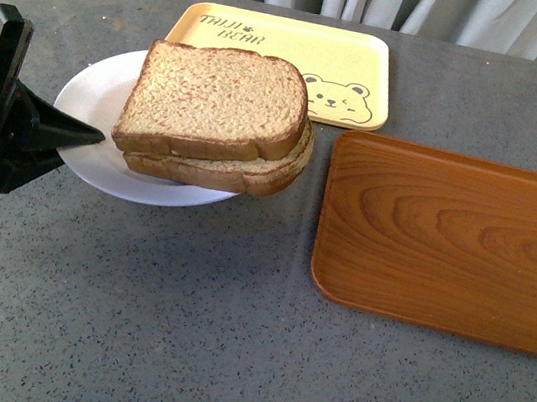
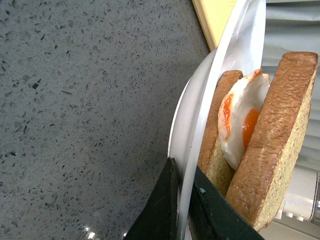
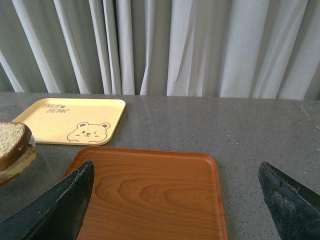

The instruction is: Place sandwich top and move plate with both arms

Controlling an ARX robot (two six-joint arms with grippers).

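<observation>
Nearest, on the grey speckled table [image 1: 176, 349], the left gripper [image 1: 91, 137] reaches in from the left, its fingers [image 2: 160, 210] pinched together on the near-left rim of the white plate [image 1: 96, 104], one above the rim and one below. The sandwich top [image 1: 212, 102] lies on the plate, stacked over a fried egg [image 2: 240, 120] and the lower slice [image 2: 215, 135]. To the right, the right gripper [image 3: 175, 169] hovers above the brown wood-grain tray [image 1: 450, 238], fingers [image 3: 55, 210] spread wide and holding nothing. Behind the plate lies a yellow bear-print tray [image 1: 300, 59], and beyond it hang pale curtains [image 3: 200, 45].
</observation>
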